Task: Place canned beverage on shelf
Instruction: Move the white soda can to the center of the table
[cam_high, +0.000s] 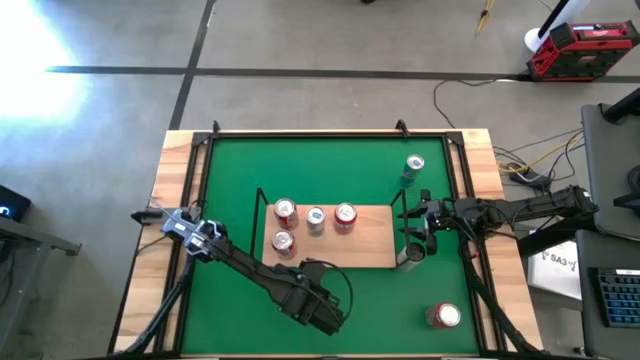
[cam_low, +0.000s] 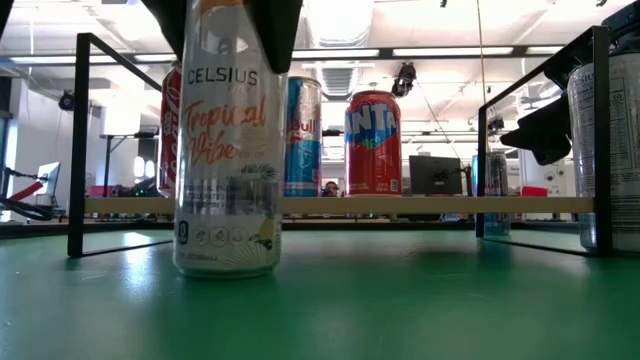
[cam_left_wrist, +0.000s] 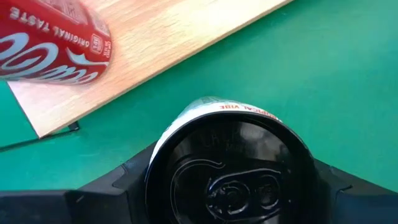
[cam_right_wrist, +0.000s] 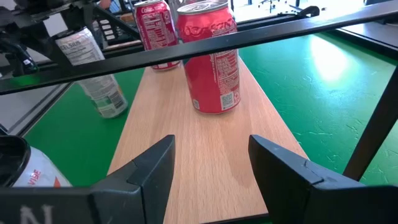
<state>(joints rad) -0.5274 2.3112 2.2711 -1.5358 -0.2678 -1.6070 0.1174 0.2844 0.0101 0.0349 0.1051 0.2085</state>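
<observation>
A: Can (cam_low: 225, 150) location? White Celsius one, the task's thing.

B: Upright on the green counter (cam_high: 230, 170), just off the shelf (cam_high: 375, 245), on its near long side. Not on the board yet.

A: Which arm has it?

B: Left gripper (cam_left_wrist: 230, 186). It comes down from above, jaws narrow, hugging the can's top on both sides. The black lid shows between them in the left wrist view.

A: Long axis?

B: Vertical. Base flat on the mat.

A: Which way is the shelf from the jaws?

B: Straight ahead, past the can. The wood edge and a red cola can (cam_left_wrist: 53, 46) sit just beyond. My read: lift over the wire frame, then forward.

A: Free room on the board?

B: Four cans crowd its left and middle. The right end looks bare in the high view.

A: Right gripper (cam_right_wrist: 211, 165)?

B: At the shelf's right end, looking along the board. Jaws apart, nothing between them. A dark can (cam_high: 410, 256) stands just beside it. It waits, and the left arm is clearly the nearer one.

A: Risk?

B: Probably clipping the frame or the nearest red can.
</observation>
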